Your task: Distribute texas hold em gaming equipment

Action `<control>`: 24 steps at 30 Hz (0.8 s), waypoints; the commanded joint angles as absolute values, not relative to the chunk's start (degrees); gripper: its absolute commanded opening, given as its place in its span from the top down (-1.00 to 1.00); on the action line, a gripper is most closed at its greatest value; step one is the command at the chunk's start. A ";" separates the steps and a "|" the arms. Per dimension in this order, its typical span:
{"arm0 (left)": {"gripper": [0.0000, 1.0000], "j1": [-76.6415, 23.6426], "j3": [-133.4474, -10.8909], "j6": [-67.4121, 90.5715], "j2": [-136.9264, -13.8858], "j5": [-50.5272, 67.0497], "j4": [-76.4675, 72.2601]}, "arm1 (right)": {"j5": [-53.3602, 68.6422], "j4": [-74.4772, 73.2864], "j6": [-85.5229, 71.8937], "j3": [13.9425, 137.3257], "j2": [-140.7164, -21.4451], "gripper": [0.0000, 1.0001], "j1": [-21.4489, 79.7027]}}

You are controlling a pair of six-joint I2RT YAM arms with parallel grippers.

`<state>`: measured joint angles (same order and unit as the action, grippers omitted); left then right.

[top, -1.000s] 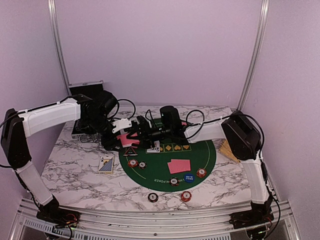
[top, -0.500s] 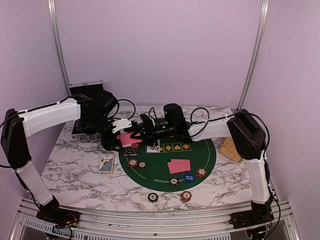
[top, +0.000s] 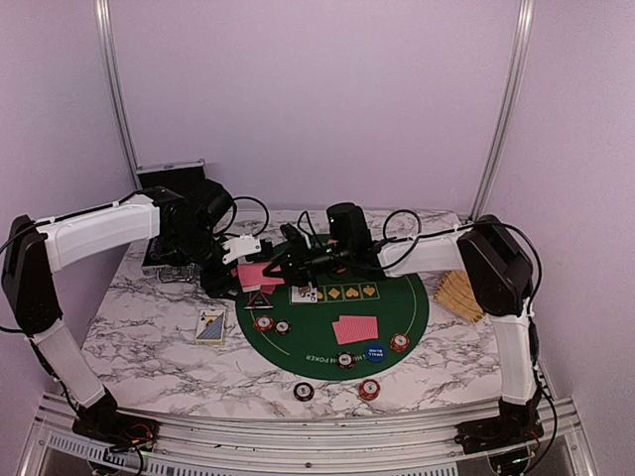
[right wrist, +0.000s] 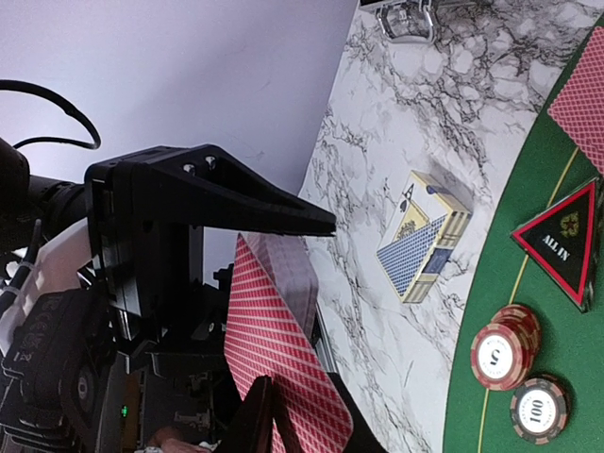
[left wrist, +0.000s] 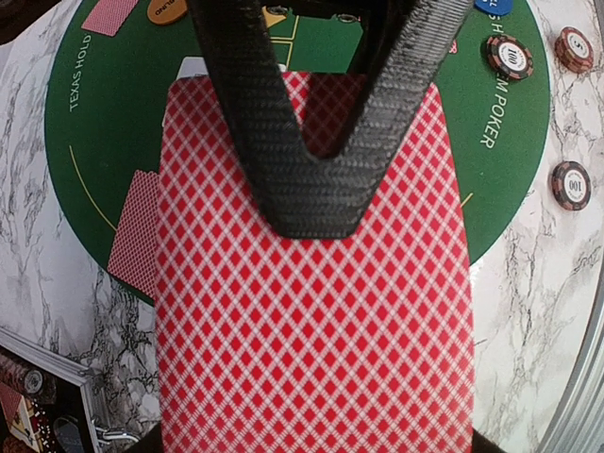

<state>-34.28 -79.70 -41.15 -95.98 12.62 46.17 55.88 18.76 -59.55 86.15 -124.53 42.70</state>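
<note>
Red lattice backs first: locate the stack of playing cards (left wrist: pixel 311 321) in the left gripper (top: pixel 248 270), with the right gripper's forked fingers at the top card and the left jaws clamped on the stack. Find this stack raised over the far-left edge of the green felt mat (top: pixel 397 297).

Note the right gripper (top: pixel 274 266) extended across from the right, tips at the stack's free end. In the right wrist view, see a card edge lying between its two dark fingers (right wrist: pixel 260 420), gap narrow. Cannot tell whether the pads actually press it.

Check on the mat:
- two face-down cards (top: pixel 355 329) near centre
- face-up card (top: pixel 304 294) beside the row of suit symbols
- black triangular marker (right wrist: pixel 563 241) reading ALL IN, beside stacked dark-red chips (right wrist: pixel 505 349)
- blue button (top: pixel 374 352) at the near rim

Find two further chips off the mat on the marble table (top: pixel 139 347), towards its near edge. Locate a blue-backed card box (right wrist: pixel 425 236) on the marble left of the mat, and the silver-edged case (top: pixel 171 178) at the far-left corner.
</note>
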 commanded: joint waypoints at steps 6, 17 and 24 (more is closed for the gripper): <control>1.00 -33.93 -80.14 -41.31 -95.46 12.70 46.93 | 55.17 13.76 -55.36 85.25 -120.36 0.92 41.60; 1.00 -33.74 -79.90 -41.33 -95.26 12.49 46.93 | 53.62 6.71 -50.16 84.81 -117.99 1.00 39.54; 1.00 -33.74 -79.72 -41.31 -95.01 12.25 46.93 | 49.33 -4.74 -41.22 86.58 -114.99 1.00 36.58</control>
<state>-34.06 -79.70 -41.15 -95.98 11.94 46.44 52.84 3.92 -48.25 84.86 -118.67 38.33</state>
